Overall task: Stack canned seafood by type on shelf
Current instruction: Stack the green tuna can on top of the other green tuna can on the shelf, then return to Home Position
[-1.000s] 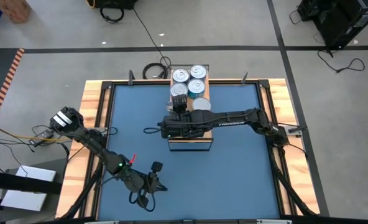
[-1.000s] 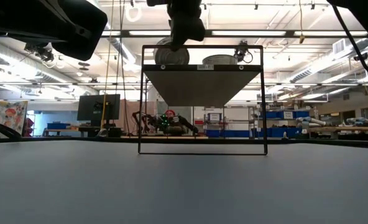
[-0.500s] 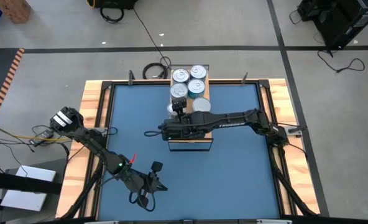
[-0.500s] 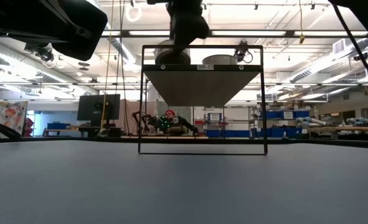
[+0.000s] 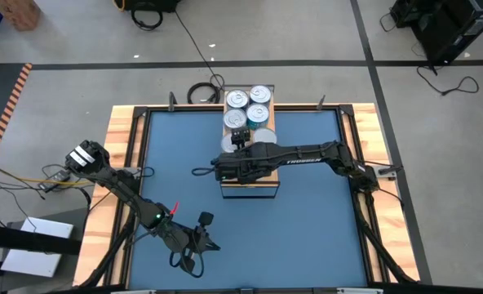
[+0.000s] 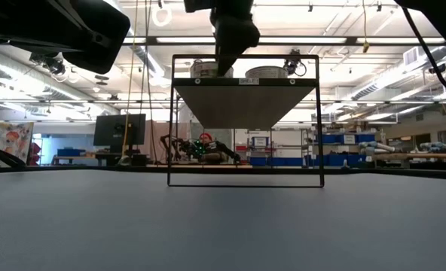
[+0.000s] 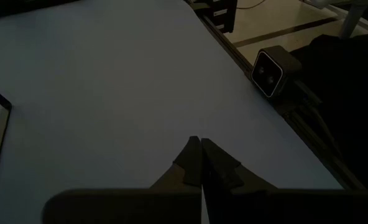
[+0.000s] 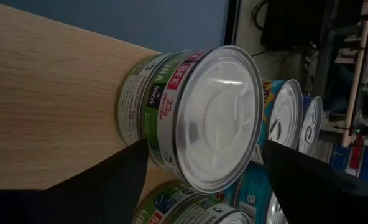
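The right pincer (image 5: 240, 137) hangs spread wide around a green-labelled tin (image 8: 190, 118) standing on the shelf (image 8: 47, 99) (other tins crowd beside). The left pincer (image 7: 201, 163) waits closed, empty, over the blue surface (image 7: 109, 81).

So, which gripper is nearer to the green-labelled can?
The right gripper: its open fingers flank the green-labelled can on the shelf. The left gripper waits shut at the mat's near edge.
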`<action>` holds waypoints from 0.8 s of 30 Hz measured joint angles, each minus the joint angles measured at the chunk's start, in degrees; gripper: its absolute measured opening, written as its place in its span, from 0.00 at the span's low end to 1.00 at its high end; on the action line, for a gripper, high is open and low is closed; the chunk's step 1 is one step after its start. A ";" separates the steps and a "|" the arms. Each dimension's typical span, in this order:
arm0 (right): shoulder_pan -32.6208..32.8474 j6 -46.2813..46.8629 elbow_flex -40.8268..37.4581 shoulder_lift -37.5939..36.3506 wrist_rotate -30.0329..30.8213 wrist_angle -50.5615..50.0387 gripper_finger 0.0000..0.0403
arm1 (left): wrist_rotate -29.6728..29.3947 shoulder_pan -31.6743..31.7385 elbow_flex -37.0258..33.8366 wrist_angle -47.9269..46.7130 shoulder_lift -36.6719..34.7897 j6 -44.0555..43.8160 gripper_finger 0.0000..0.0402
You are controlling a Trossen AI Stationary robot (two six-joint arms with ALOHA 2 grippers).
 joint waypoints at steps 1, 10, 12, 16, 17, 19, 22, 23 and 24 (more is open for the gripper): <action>-0.13 0.01 0.02 -0.01 -0.01 0.02 0.79 | 0.00 0.00 0.00 0.00 0.00 0.00 0.00; 1.49 0.23 0.04 -0.75 -0.03 -1.24 0.73 | 4.32 0.23 0.00 1.19 0.00 -1.49 0.00; 2.44 1.19 0.08 -1.15 0.09 -1.37 0.66 | 5.80 0.57 0.00 1.38 0.00 -1.55 0.00; 3.60 3.09 0.06 -2.42 -4.02 -1.52 0.42 | 6.44 1.65 0.00 1.55 0.00 -1.12 0.00; 3.96 3.14 0.06 -2.63 -4.82 -1.46 0.35 | 6.57 2.07 0.00 1.79 0.00 -0.29 0.00; 4.77 3.10 0.06 -3.64 -6.15 -0.74 0.18 | 7.91 3.21 0.00 3.28 0.00 0.71 0.00; 5.46 3.35 0.06 -5.37 -9.97 1.07 0.03 | 10.21 5.14 0.02 5.21 -0.02 2.51 0.00; 5.57 3.57 -0.01 -5.93 -10.67 1.86 0.04 | 10.84 5.70 0.00 5.68 -0.02 3.10 0.00; 5.75 3.60 -0.26 -6.67 -10.89 2.94 0.04 | 11.03 6.15 0.00 6.46 -0.14 3.96 0.00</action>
